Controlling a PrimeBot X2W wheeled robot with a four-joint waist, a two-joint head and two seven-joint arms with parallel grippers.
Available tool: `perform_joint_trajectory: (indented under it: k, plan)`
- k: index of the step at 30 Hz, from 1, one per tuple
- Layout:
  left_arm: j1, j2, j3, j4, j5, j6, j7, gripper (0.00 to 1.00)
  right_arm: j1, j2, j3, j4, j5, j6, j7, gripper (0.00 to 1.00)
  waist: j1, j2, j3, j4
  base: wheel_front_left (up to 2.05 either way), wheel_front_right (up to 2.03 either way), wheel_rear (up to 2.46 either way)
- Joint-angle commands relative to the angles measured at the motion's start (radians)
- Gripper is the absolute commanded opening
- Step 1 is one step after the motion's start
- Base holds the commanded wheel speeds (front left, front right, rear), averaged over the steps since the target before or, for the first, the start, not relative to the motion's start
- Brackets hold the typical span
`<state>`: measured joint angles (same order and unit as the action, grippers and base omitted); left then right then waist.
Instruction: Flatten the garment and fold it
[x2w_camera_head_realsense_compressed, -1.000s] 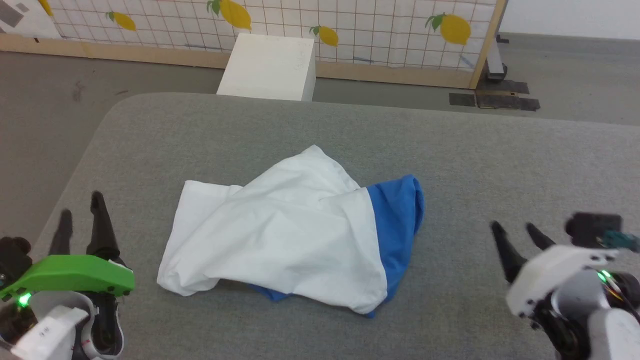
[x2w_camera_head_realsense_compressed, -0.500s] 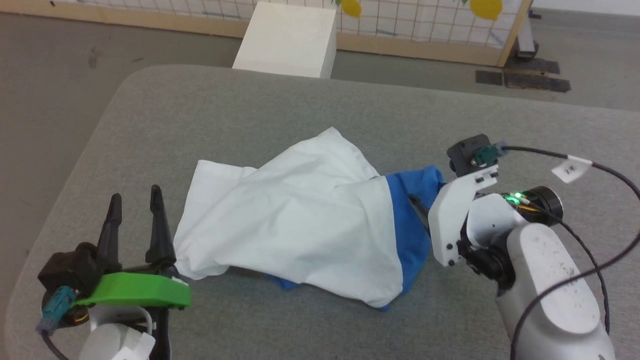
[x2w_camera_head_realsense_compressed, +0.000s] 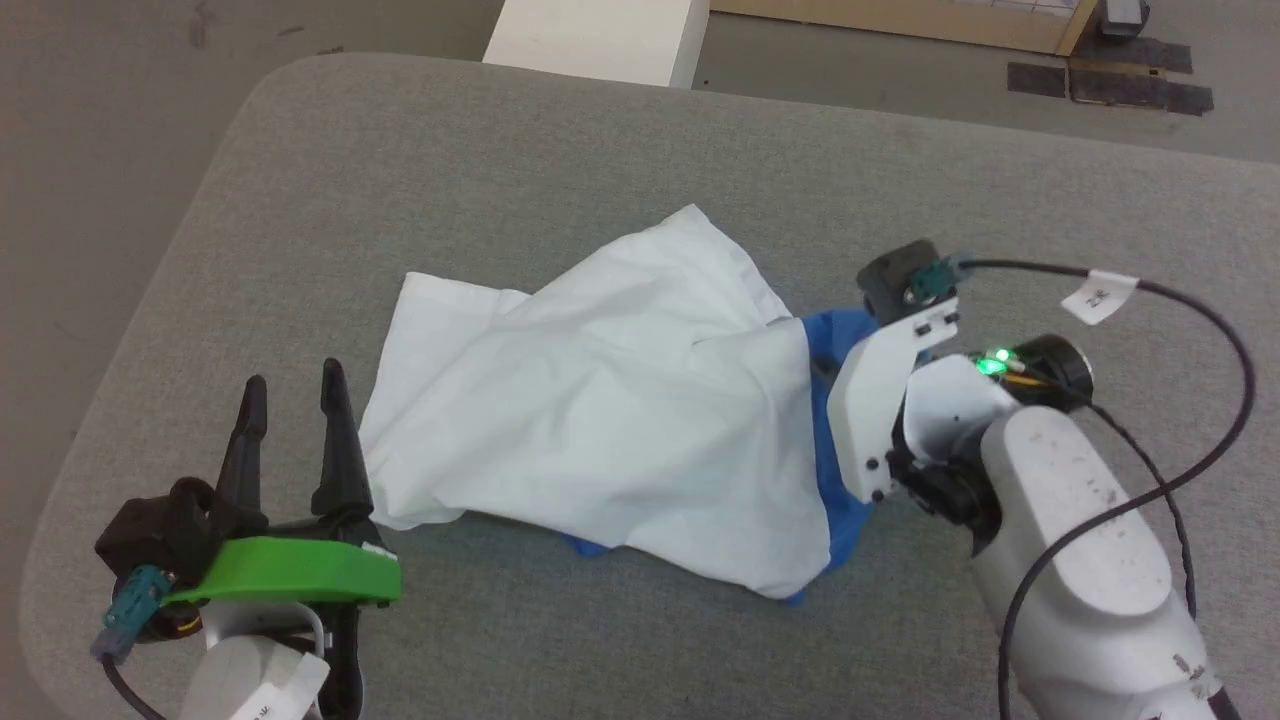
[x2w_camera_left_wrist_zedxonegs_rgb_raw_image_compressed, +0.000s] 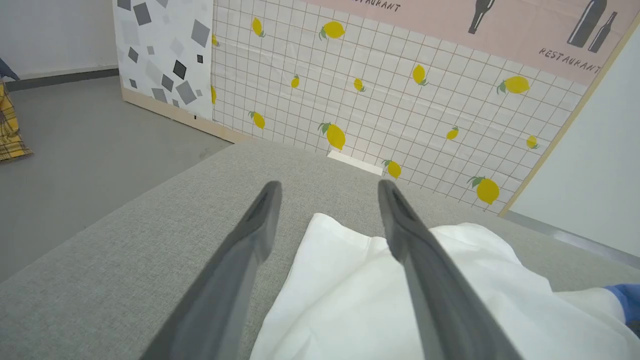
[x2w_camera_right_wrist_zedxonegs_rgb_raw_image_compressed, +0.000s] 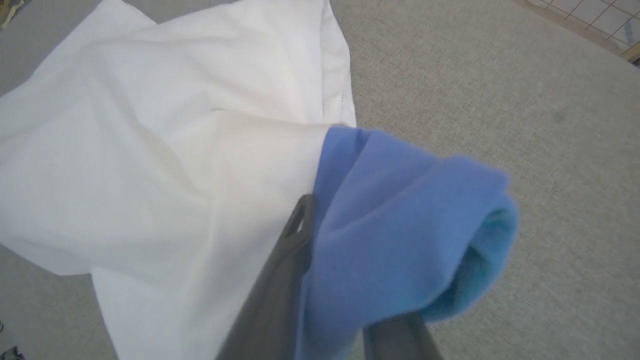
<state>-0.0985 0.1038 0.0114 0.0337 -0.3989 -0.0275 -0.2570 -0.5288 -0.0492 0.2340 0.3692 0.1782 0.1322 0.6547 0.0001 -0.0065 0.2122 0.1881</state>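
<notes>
A: While it lies crumpled mid-table (x2w_camera_head_realsense_compressed: 500, 150), how will the garment (x2w_camera_head_realsense_compressed: 600, 420) handle, going by the head view?
B: It's thin, limp cloth and light, so I expect it to sag and drag rather than slide. The white body is bunched, and the blue sleeve (x2w_camera_head_realsense_compressed: 822, 340) is at the robot's right. The left claw (x2w_camera_head_realsense_compressed: 293, 375) is released, just beside the white edge.
A: And the left wrist view?
B: A white corner shows between its spread fingers — a fair place to pinch, I judge.
A: The right wrist view?
B: The right claw (x2w_camera_right_wrist_zedxonegs_rgb_raw_image_compressed: 350, 260) is clenched on the blue sleeve's fold — a hem would probably hold better than loose bulk.
</notes>
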Motion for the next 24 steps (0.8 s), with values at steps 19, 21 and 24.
perform_joint_trajectory:
  k: [19,21,24]
  plan:
    - [-0.003,-0.037,0.033,0.057,0.022,-0.057,-0.005,1.0,0.324,-0.008,-0.704,-0.312,-0.053,-0.002,-0.023,0.0,-0.0001,0.0065,-0.072,-0.078,0.0,0.0,0.0]
    - [0.002,-0.038,0.033,0.064,0.02,-0.058,-0.005,1.0,0.398,-0.003,-0.722,-0.296,-0.033,-0.002,-0.008,0.0,-0.0001,0.0065,-0.077,-0.082,0.0,0.0,0.0]
    - [0.007,-0.039,0.029,0.08,0.015,-0.06,-0.005,1.0,0.466,-0.002,-0.705,-0.234,0.044,-0.002,-0.021,0.0,-0.0001,0.0065,-0.086,-0.09,0.0,0.0,0.0]
